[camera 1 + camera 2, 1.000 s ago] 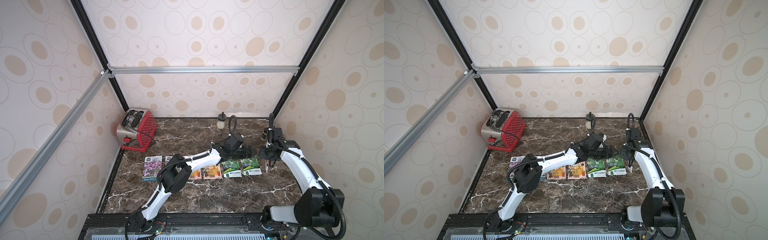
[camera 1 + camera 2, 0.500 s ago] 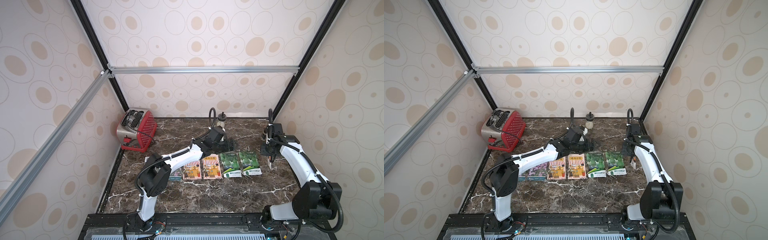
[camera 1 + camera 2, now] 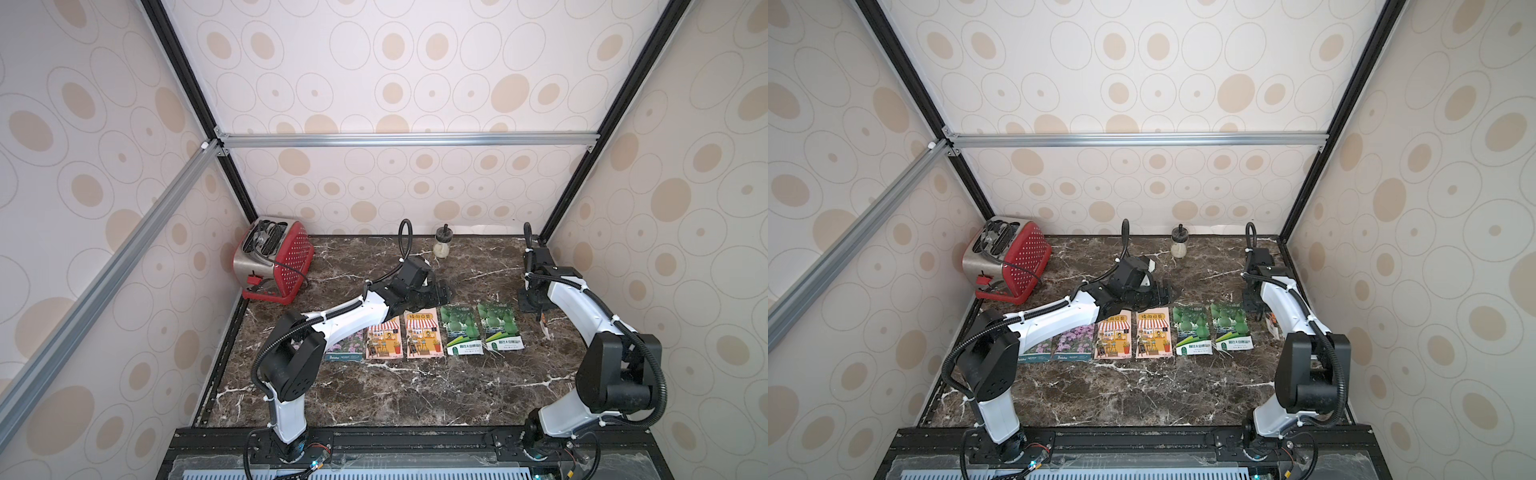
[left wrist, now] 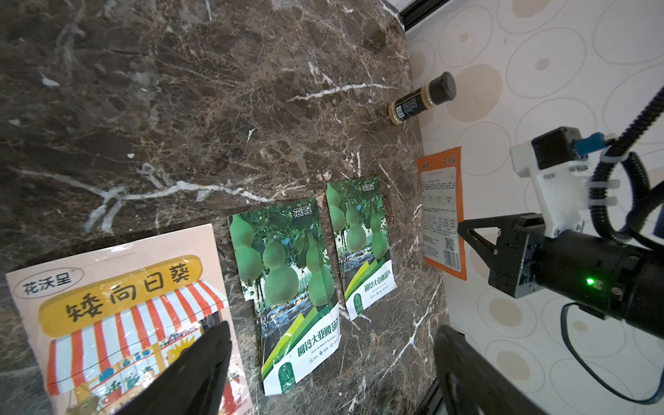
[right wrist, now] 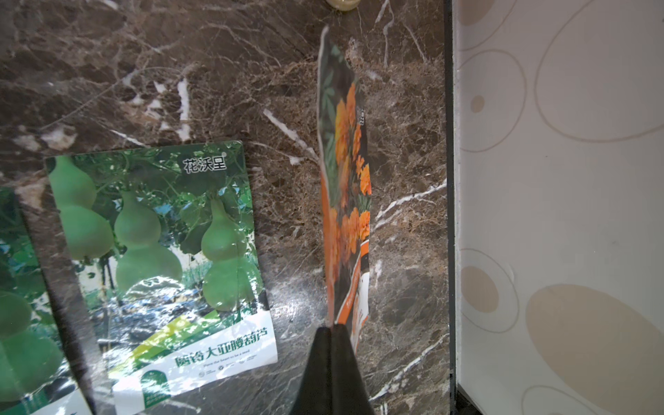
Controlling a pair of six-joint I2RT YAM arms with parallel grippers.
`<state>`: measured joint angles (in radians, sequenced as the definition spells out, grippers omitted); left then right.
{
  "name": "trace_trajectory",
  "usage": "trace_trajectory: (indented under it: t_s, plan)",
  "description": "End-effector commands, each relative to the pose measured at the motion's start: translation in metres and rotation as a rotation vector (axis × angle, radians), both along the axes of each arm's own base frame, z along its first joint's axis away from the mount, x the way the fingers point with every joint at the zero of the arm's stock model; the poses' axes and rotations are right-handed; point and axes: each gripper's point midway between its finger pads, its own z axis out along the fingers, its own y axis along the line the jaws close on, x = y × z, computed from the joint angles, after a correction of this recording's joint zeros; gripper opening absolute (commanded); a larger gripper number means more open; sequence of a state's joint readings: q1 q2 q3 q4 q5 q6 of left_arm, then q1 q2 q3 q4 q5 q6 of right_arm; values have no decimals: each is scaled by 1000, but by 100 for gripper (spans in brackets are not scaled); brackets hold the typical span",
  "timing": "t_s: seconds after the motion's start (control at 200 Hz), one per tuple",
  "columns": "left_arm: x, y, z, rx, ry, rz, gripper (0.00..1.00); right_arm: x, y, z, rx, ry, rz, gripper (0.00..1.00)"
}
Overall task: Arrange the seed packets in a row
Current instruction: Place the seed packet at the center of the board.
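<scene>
So, right gripper [image 5: 332,328] pinched tight on the marigold packet [image 5: 345,179], packet standing edge-on just beside the last gourd packet [image 5: 161,258], left gripper [image 4: 330,334] spread wide and empty near a shopfront packet [image 4: 122,309], other seed packets [image 3: 422,334] lying flat in a row on the marble table [image 3: 415,395]

Findings: the left gripper [image 3: 441,294] has withdrawn leftward from over the top edges of the green gourd packets [image 3: 462,329]. It now stands behind the shopfront packets [image 3: 423,335]. The gourd packets' tops, partly covered before, are fully exposed. The left arm [image 3: 293,361] has swung its elbow left. In a top view it now covers most of the purple-flower packets [image 3: 347,348], one of which lay clear earlier. The right arm [image 3: 615,361] has folded back, its elbow farther from the front rail.
</scene>
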<state>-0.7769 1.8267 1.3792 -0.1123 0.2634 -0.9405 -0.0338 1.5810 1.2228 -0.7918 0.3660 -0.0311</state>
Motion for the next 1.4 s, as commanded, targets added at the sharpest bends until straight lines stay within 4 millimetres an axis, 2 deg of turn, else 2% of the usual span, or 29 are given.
trace_trajectory:
  t_s: [0.0,0.21,0.426,0.766,0.871,0.981,1.107,1.157,1.277,1.397]
  plan:
    - [-1,6,22,4,-53,-6,89,5,-4,-7,-44,19,31,0]
    - [0,8,25,4,-61,0,90,13,-3,-21,-56,41,49,0]
    - [-1,8,26,5,-56,-3,90,17,-1,-44,-64,86,68,0]
    - [-4,8,13,28,-15,-7,89,19,0,-75,-49,122,67,0]
    - [-3,8,14,33,-14,-4,89,18,2,-81,-37,121,58,0]
    - [-2,9,15,40,-13,1,89,16,6,-87,-12,131,59,15]
    - [-3,10,17,45,-12,4,89,14,7,-78,2,119,47,51]
    - [-3,12,19,51,-18,5,89,14,9,-71,14,99,45,60]
    - [-2,17,24,71,-33,16,89,13,19,-45,79,29,39,68]
    - [0,17,30,78,-57,15,89,12,30,-6,199,-97,14,71]
